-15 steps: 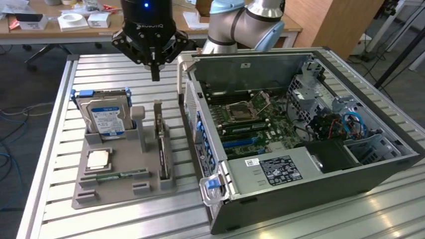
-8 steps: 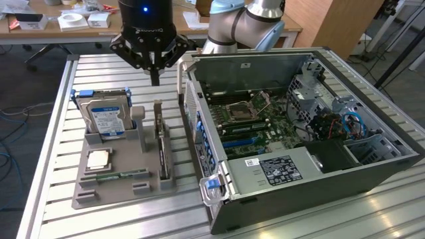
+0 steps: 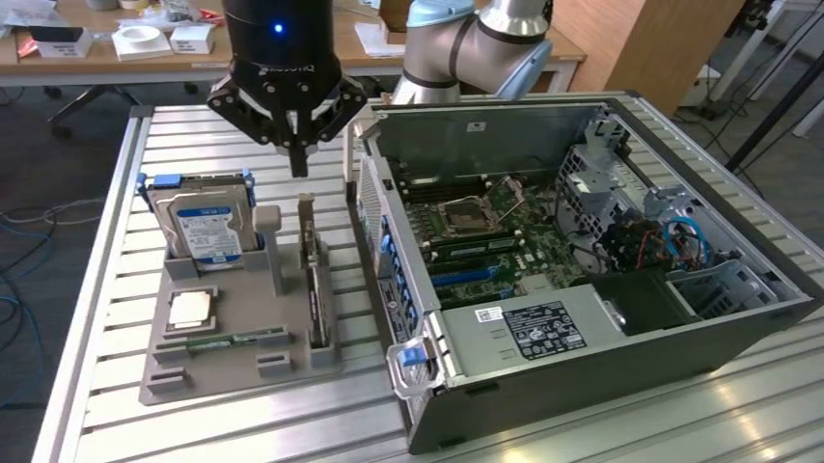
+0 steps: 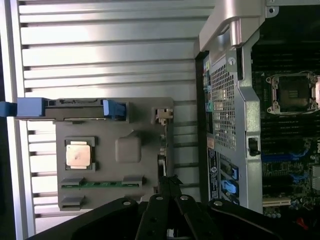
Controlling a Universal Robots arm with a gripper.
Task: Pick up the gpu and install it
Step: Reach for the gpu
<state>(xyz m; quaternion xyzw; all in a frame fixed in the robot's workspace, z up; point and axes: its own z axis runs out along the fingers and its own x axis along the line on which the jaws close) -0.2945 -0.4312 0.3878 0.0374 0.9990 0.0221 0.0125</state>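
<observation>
The pincer (image 3: 299, 166) hangs pressed together, holding nothing, above the gpu (image 3: 311, 280), which stands on its edge in the grey holder (image 3: 219, 378) beside the open computer (image 3: 644, 376). If it goes down closed like that, it could bump the card's top and tip it.

A tray (image 3: 245, 371) sits on the table (image 3: 116, 193) in the exterior view's lower left, the open computer case (image 3: 644, 386) just right of it. In the tray, the hard drive (image 3: 206, 227) stands at back left, the gpu (image 3: 313, 280) on edge along the right side, the processor (image 3: 192, 309) flat at front left, the memory stick (image 3: 232, 340) before it
</observation>
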